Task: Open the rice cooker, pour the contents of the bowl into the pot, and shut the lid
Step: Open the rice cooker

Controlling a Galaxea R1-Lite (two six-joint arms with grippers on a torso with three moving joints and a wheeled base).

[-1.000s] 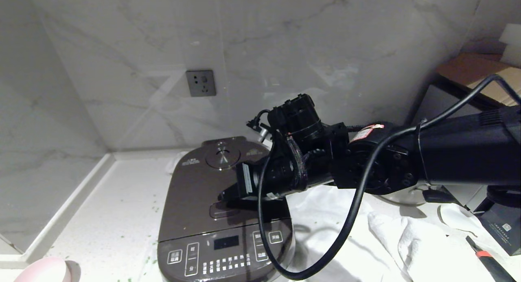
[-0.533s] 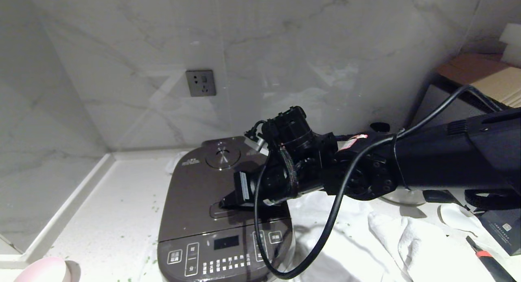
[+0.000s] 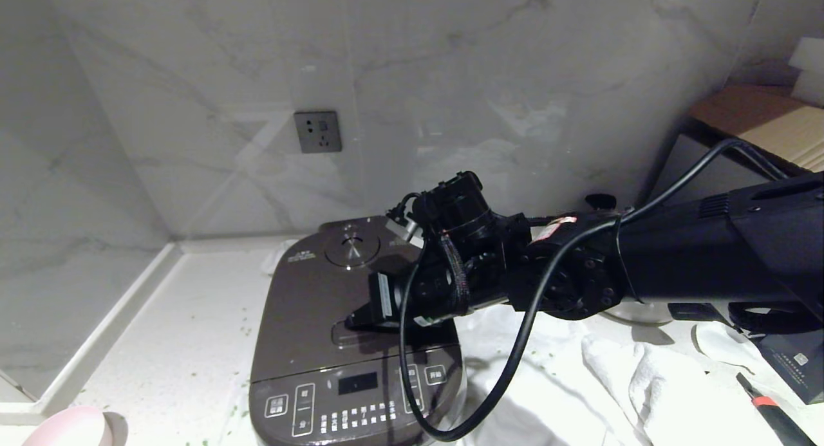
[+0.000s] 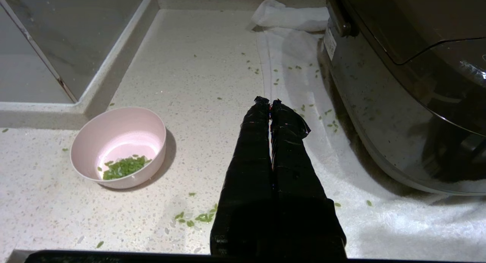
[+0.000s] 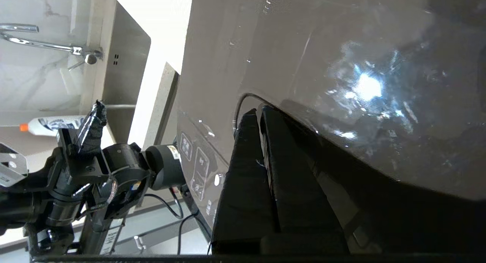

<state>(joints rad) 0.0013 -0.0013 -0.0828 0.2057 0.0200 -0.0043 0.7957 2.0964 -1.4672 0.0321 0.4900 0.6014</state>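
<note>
Pressing with closed fingertips, right gripper (image 3: 353,318) sat on the oblong button (image 3: 351,333) of the rice cooker (image 3: 351,343), likely to release the shut lid (image 3: 335,291). Parked beside the cooker, left gripper (image 4: 270,103) stayed out of play, shut and empty. Bowl (image 4: 118,146) with green grains (image 4: 124,167) waited on the counter (image 4: 197,65), near.

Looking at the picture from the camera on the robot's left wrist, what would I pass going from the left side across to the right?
pink bowl holding green bits → the robot's shut left hand in the middle → dark brown rice cooker on the right.
</note>
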